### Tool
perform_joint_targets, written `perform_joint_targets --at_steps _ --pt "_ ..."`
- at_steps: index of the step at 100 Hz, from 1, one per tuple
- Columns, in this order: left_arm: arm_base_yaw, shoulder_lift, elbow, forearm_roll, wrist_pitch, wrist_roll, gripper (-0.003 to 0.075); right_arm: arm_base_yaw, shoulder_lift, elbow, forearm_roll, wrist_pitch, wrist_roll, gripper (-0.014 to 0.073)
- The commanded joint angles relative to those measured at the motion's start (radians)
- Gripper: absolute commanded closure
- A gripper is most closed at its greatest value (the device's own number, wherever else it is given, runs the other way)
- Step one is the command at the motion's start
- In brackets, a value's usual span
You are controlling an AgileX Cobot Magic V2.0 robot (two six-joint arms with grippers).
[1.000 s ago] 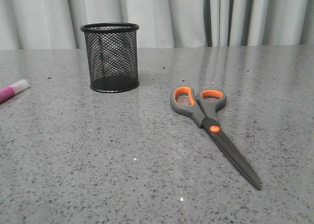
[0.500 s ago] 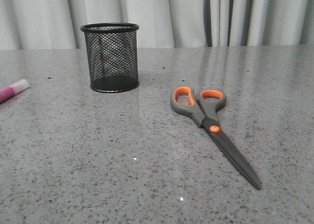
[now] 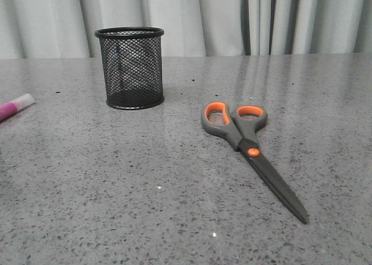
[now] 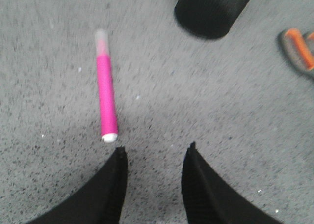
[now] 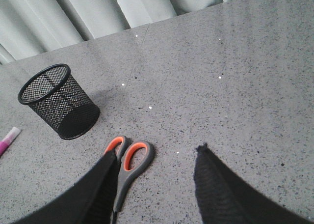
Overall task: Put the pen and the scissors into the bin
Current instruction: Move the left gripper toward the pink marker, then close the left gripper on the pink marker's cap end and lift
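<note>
The black mesh bin [image 3: 130, 67] stands upright at the back left. The scissors [image 3: 251, 153] lie flat right of centre, orange-lined handles toward the bin. The pink pen [image 3: 14, 107] lies at the table's far left edge, partly cut off. In the left wrist view my left gripper [image 4: 154, 150] is open and empty above the table, the pen [image 4: 106, 100] lying just beyond its one fingertip; the bin's base [image 4: 208, 10] and a scissors handle [image 4: 298, 49] show too. In the right wrist view my right gripper [image 5: 157, 150] is open and empty above the scissors handles [image 5: 128, 160]; bin [image 5: 58, 101], pen tip [image 5: 8, 138].
The grey speckled tabletop [image 3: 116, 189] runs back to a pale pleated curtain [image 3: 232, 18]. Neither arm shows in the front view.
The front view has shifted very slightly; the bin, scissors and pen lie where they were.
</note>
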Motion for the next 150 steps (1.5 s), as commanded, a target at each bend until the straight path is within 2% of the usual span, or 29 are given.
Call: perform_joint_targets --at_steps 1,12,21,71,112,119,123,135,142,150 --pt "-0.021 0.133 -0.11 0.038 0.023 -0.051 0.0463 0.001 0.009 -0.037 -0.013 -0.055 -0.012 0.027" --pt "-0.022 0.287 -0.203 0.038 0.077 -0.051 0.0401 0.001 0.009 -0.037 -0.013 -0.055 -0.012 0.027" --pt "-0.022 0.397 -0.264 0.034 0.104 -0.052 0.038 0.001 0.009 -0.037 -0.013 -0.055 -0.012 0.027" --pt "-0.023 0.748 -0.463 0.064 0.042 -0.052 0.0381 0.001 0.009 -0.037 -0.013 -0.055 -0.012 0.027" --pt "-0.023 0.871 -0.482 0.101 0.033 -0.052 0.0388 0.001 0.009 -0.037 -0.013 -0.055 -0.012 0.027" --pt "-0.023 0.885 -0.482 0.102 0.042 -0.052 0.0431 0.001 0.009 -0.037 -0.013 -0.055 -0.012 0.027" --pt "-0.023 0.89 -0.482 0.102 0.05 -0.052 0.0484 0.001 0.009 -0.037 -0.013 -0.055 -0.012 0.027" --pt "-0.023 0.893 -0.475 0.103 0.064 -0.038 0.0731 0.001 0.009 -0.037 -0.013 -0.055 -0.012 0.027" --pt "-0.023 0.879 -0.48 0.076 0.052 -0.032 0.0739 0.001 0.009 -0.037 -0.013 -0.055 -0.012 0.027" --pt "-0.023 0.823 -0.482 -0.012 -0.034 -0.005 0.0739 0.001 0.009 -0.037 -0.013 -0.055 -0.012 0.027"
